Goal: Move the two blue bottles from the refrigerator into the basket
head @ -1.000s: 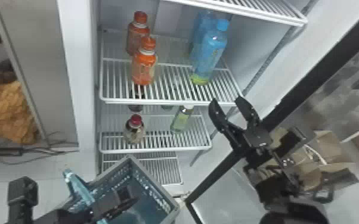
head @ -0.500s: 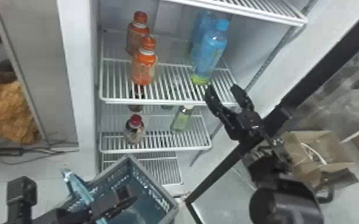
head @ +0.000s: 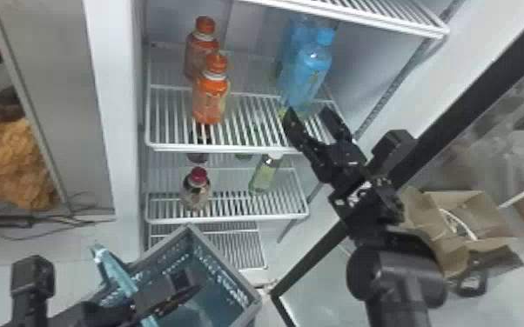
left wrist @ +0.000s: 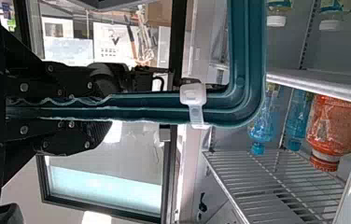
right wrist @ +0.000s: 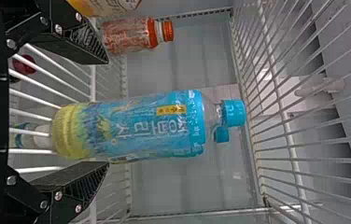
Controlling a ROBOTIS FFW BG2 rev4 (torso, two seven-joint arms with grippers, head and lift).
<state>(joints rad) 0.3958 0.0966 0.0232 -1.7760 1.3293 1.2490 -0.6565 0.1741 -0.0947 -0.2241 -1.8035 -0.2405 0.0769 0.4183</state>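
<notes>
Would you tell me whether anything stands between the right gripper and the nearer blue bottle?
Nothing visible does: the right gripper faces the nearer blue bottle with open jaws, and the front orange bottle stands off to the left.

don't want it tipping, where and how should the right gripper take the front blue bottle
Probably squeeze the front blue bottle mid-body, from the front: it stands upright, sides nearly straight below the neck, with the other blue bottle behind.

i see the near blue bottle [head: 310, 74] patterned yellow low down, the near left bottle [head: 210, 102] orange, the basket [head: 226, 263] teal, grey-rimmed.
</notes>
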